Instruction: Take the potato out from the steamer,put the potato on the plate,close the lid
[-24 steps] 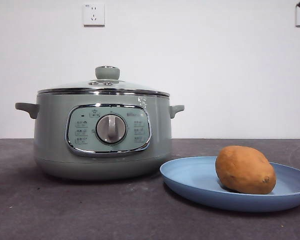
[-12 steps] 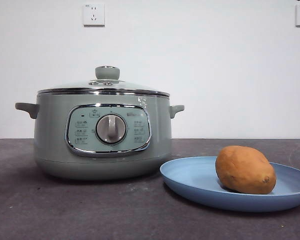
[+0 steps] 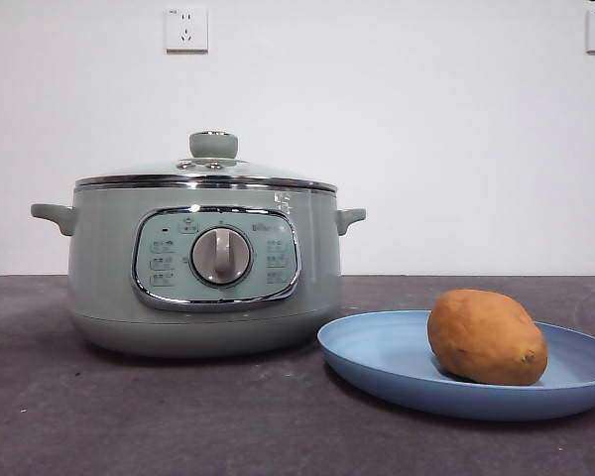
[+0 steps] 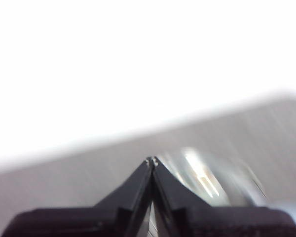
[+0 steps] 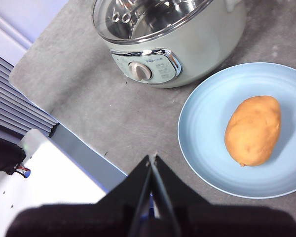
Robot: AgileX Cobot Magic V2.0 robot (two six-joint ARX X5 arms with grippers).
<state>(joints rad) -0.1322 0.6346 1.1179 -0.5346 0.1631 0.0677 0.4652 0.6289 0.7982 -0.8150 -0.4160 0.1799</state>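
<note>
Potato (image 3: pixel 487 336) lies on the blue plate (image 3: pixel 377 355), just beside the steamer (image 3: pixel 203 266); glass lid (image 3: pixel 206 169) seated on the rim. Left gripper (image 4: pixel 152 160) and right gripper (image 5: pixel 152 158) both pressed together, empty, raised well clear. Right sits above the plate side, so nothing looks left to do.

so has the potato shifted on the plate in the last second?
No. In the front view the potato sits at the same spot on the plate, with the same gap to the steamer.

Open bench (image 3: pixel 178 416) along front edge; steamer (image 3: pixel 203 268) blocks left, plate (image 3: pixel 397 362) with potato (image 3: pixel 486 337) right.
</note>
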